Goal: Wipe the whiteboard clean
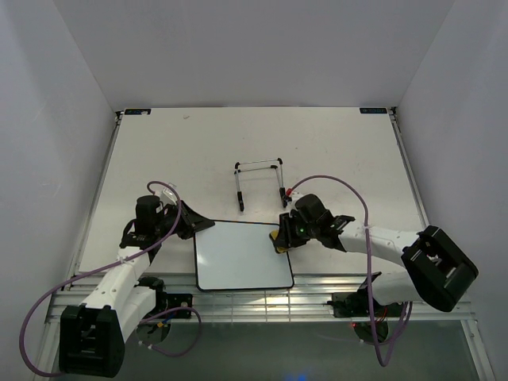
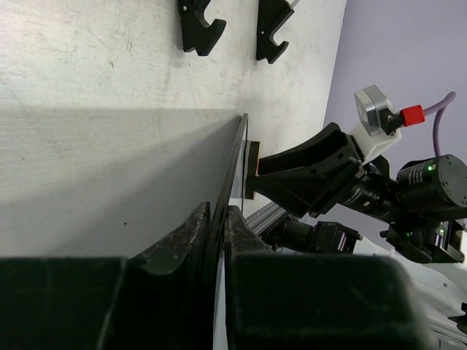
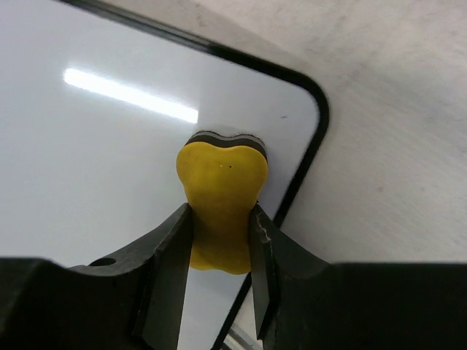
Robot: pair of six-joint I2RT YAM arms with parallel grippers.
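Bending in low from the left, the left arm [image 1: 119, 278] stretches over the table [image 1: 175, 151]. The left gripper [image 1: 198, 226] reaches sideways to the far left corner of the whiteboard [image 1: 242, 255]. Its two black fingers [image 2: 193, 233] are squeezed tight on the thin edge of the board, one on each side. The right arm [image 1: 389, 242] comes in low from the right with its wrist tipped down. The right gripper [image 1: 279, 238] is clamped on a yellow eraser [image 1: 275, 236]. The eraser presses on the board near the far right corner.

The whiteboard lies near the front edge of the table, between the two arms.

I count two arms, two grippers, one whiteboard, one eraser and one wire stand [image 1: 259, 182]. The stand has two black feet and sits behind the board, apart from it.

The board is smooth and shiny, with a plain white face, round corners and a thin black frame. A bright stripe of light shines on it. The eraser is a rounded block, pinched in at the middle, with a dark layer at the end touching the board. The stand is thin shiny metal wire. The table is pale with small scuffs.
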